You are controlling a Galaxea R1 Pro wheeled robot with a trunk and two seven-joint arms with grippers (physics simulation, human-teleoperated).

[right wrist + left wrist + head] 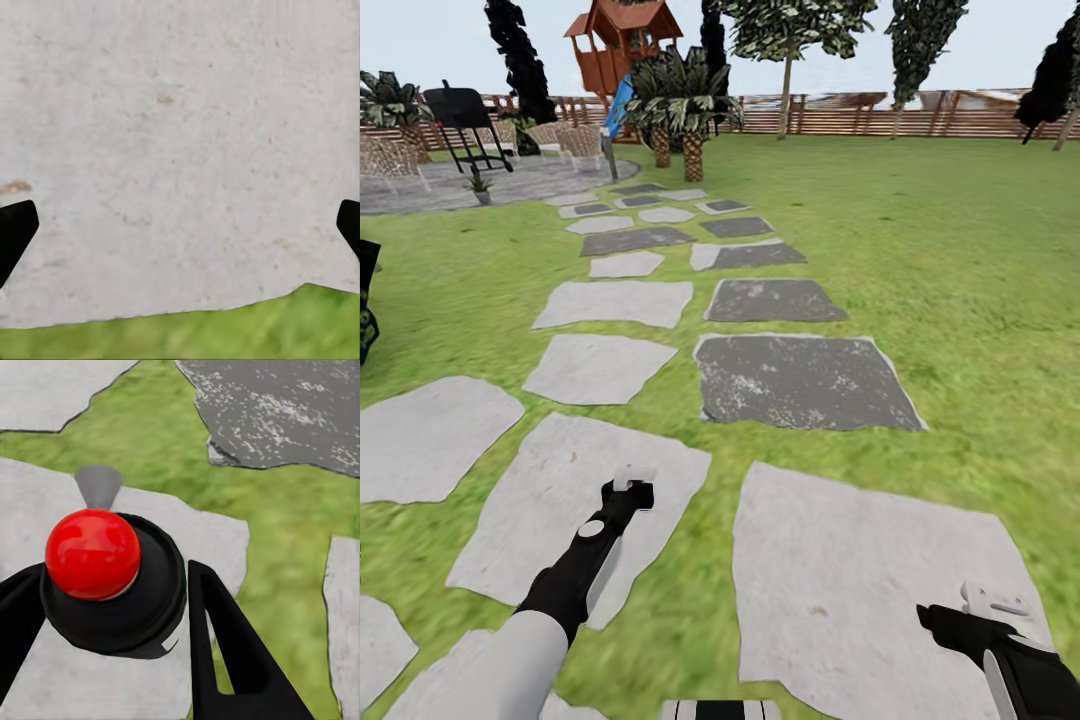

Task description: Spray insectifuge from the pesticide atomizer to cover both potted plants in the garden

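My left gripper fingers squeeze a red-topped bottle; my right gripper fingers are spread wide over a stone.

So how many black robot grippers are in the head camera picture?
2. The left gripper is over a pale grey stepping stone, lower left; the right gripper is over a larger pale slab, lower right.

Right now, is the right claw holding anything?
No. In the right wrist view the right claw has its fingers wide apart with just the pale stepping stone between them.
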